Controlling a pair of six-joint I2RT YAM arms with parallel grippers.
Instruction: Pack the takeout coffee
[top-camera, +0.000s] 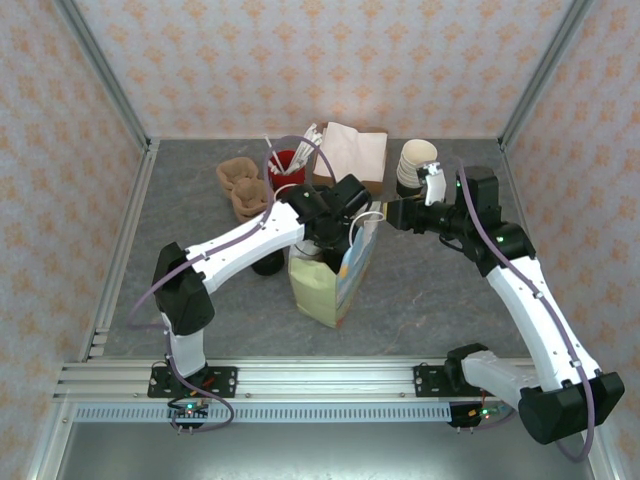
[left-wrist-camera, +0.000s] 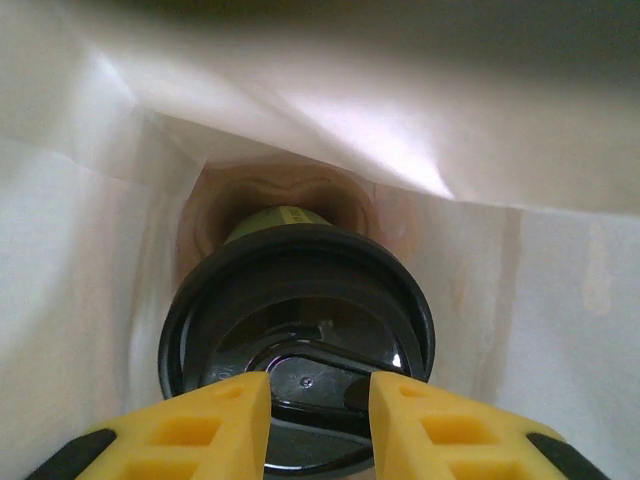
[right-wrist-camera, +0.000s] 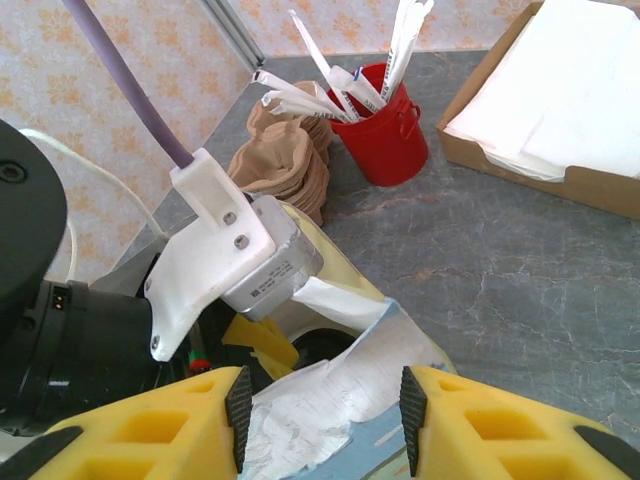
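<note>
At the far left of the desk a stack of brown pulp cup trays lies just beside a red tub with white paper-wrapped sticks standing in it. Nearer, a squat black pile sits half hidden under the left arm's forearm.

In the middle a paper bag stands upright with its mouth open. The left arm reaches down into it from above, and its wrist, white camera bracket and purple cable crowd the opening. The takeout coffee stands upright at the bottom of the bag, black lid on, with a strip of olive-green cup showing behind it and the bag's walls close on all sides. The left gripper hangs right over the near part of the lid. Its yellow fingers are partly apart, and I cannot tell whether they pinch the lid or only hover at it.

Behind the bag is a cardboard box of white napkins. To the right of that, a nested stack of paper cups stands near the back wall.

The right gripper is at the bag's right rim. Crumpled paper from the rim lies between its fingers, which stand well apart. Whether they press the paper cannot be told.

The desk is grey and marbled, with an aluminium rail along its near edge. Walls papered in a peach pattern enclose it, with metal posts in the corners.
</note>
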